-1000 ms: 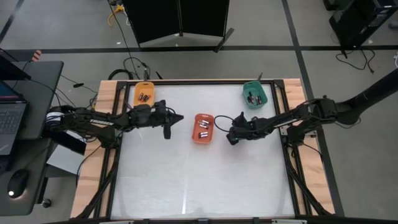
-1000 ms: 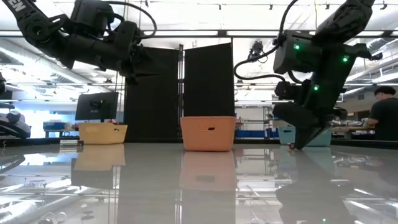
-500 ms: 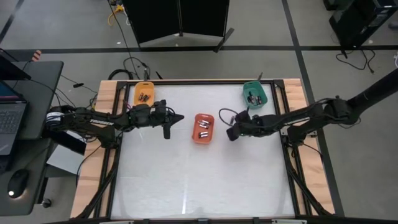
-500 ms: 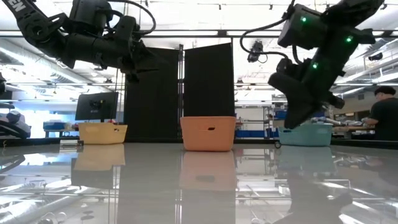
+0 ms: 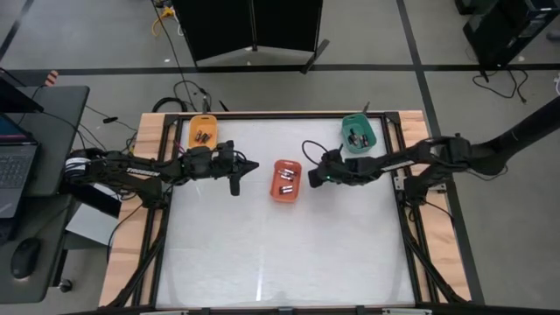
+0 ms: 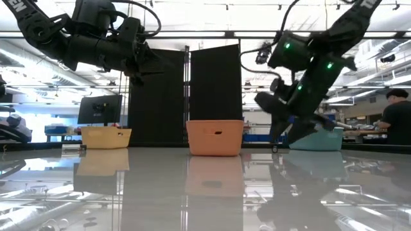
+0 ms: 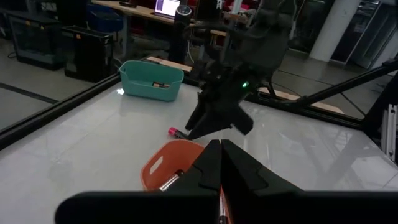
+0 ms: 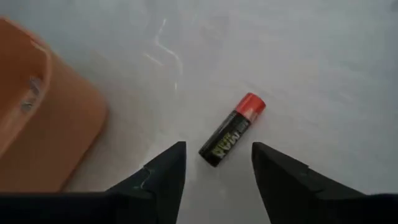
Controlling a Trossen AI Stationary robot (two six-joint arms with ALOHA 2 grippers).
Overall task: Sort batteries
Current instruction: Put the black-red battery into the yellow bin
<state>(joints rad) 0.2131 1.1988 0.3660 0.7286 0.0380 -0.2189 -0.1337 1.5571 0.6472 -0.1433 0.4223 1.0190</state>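
Observation:
One battery [image 8: 233, 129], black with a red end, lies on its side on the white table beside the red-orange tray [image 5: 285, 180]. My right gripper [image 8: 217, 171] hangs open above it, slanting down, one finger on either side and neither touching it. In the left wrist view the same battery [image 7: 177, 132] lies under the right gripper [image 7: 214, 121]. More batteries lie in the red-orange tray [image 7: 169, 182], the orange tray [image 5: 202, 131] and the teal tray [image 5: 358, 133]. My left gripper [image 5: 249, 166] is shut, holds nothing, and stays level above the table left of the red-orange tray.
The three trays stand across the far half of the table, with the orange one [image 6: 106, 136] far left and the teal one [image 6: 314, 138] far right. The near half of the white tabletop [image 5: 280, 254] is bare. A person [image 6: 395, 122] sits beyond the table on the right.
My right gripper has risen off the table, swung toward the table's left edge to the red-orange tray's right side, tipped and rolled, and opened from shut to partly open.

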